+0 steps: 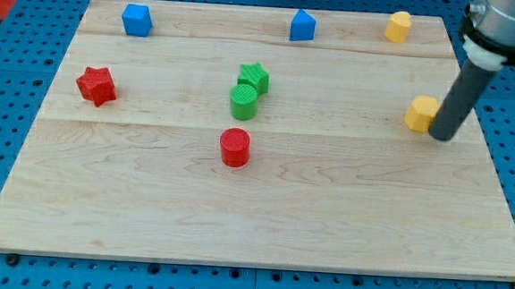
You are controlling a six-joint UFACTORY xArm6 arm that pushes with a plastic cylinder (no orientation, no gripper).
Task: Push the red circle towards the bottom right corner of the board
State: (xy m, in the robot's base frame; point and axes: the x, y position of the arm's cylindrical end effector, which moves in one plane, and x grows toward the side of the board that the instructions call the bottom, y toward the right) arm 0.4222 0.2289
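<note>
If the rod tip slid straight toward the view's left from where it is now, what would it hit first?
My tip sits right beside the yellow block, at its right, so it would likely meet that block first; whether they already touch is unclear.

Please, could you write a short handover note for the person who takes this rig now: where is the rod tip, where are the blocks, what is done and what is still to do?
My tip is at the view's right, just right of the yellow block, touching it or nearly so, far from the target.
The red circle stands near the board's centre, below the green circle and green star, which touch each other.
Done: nothing visible; the red circle is nowhere near the bottom right corner.
Left: bring the tip to the upper left of the red circle, probably passing above the green pair, then push it towards the view's bottom right.
</note>
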